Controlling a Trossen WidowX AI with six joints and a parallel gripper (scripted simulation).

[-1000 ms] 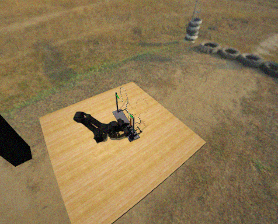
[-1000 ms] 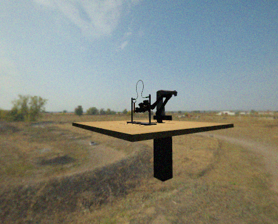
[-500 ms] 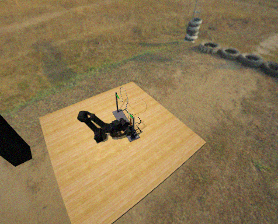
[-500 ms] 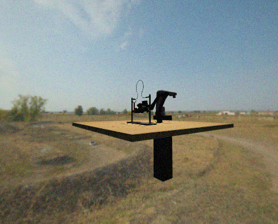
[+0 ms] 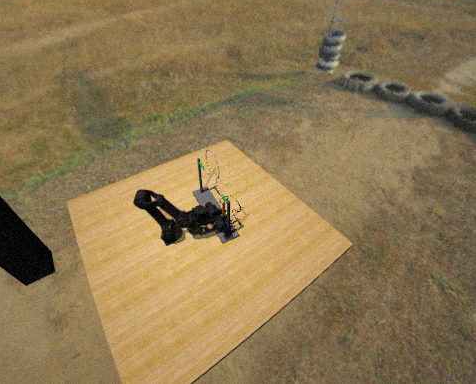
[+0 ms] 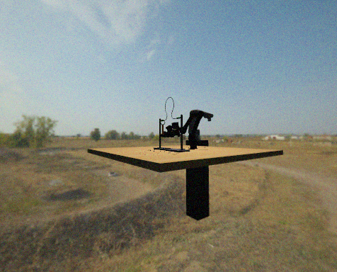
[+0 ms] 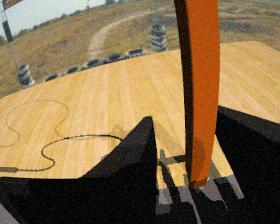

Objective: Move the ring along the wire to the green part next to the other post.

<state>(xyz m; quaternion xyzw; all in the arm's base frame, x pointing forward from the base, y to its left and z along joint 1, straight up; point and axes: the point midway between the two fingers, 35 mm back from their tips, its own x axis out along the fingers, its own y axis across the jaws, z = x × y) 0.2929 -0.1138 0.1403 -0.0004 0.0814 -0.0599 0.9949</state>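
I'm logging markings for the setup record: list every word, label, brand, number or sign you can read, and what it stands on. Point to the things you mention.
None can be read: not on the arm (image 5: 169, 211) (image 6: 194, 127), the orange handle (image 7: 205, 75) or the wooden table top (image 5: 207, 299) (image 6: 217, 154) (image 7: 90, 90). Any tiny print would be too small or blurred.

No lettering, number or sign can be read anywhere, though the grainy views might well hide small markings.

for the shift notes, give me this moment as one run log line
tool: open, a finger either side | orange handle: upright, not gripped | next: likely close on handle
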